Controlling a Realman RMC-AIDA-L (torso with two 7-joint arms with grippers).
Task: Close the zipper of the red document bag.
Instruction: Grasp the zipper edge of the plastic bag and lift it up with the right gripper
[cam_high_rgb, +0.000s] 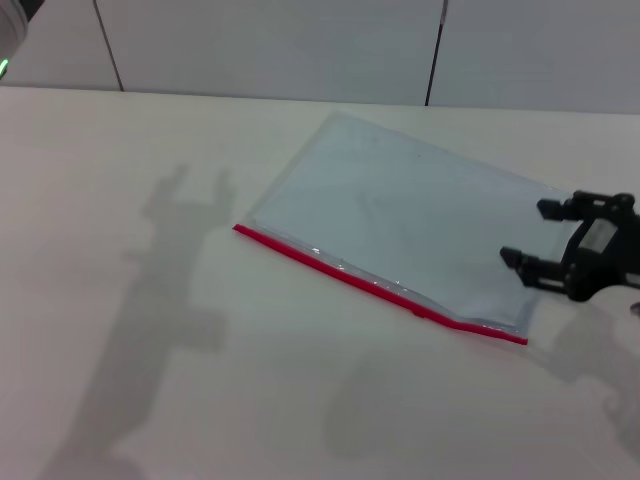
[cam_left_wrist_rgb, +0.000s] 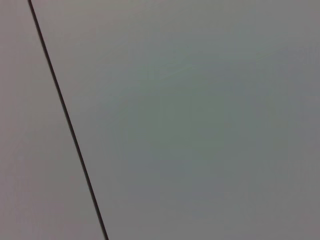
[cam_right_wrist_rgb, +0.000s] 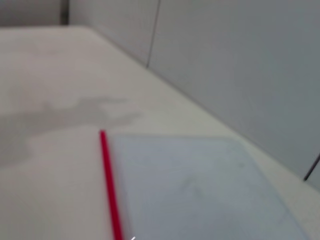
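The red document bag (cam_high_rgb: 400, 220) lies flat on the white table, a pale blue-grey translucent pouch turned at an angle. Its zipper (cam_high_rgb: 370, 285) is the bright red strip along the near long edge; I cannot make out the slider. My right gripper (cam_high_rgb: 530, 235) hovers open just off the bag's right short edge, fingers pointing toward it, holding nothing. The right wrist view shows the bag (cam_right_wrist_rgb: 200, 190) and the zipper strip (cam_right_wrist_rgb: 110, 185) from close by. My left gripper is out of view; its wrist camera sees only a wall panel.
The white table (cam_high_rgb: 150, 350) stretches left and in front of the bag. A panelled grey wall (cam_high_rgb: 300, 40) stands behind the table's far edge. Arm shadows fall on the tabletop at left.
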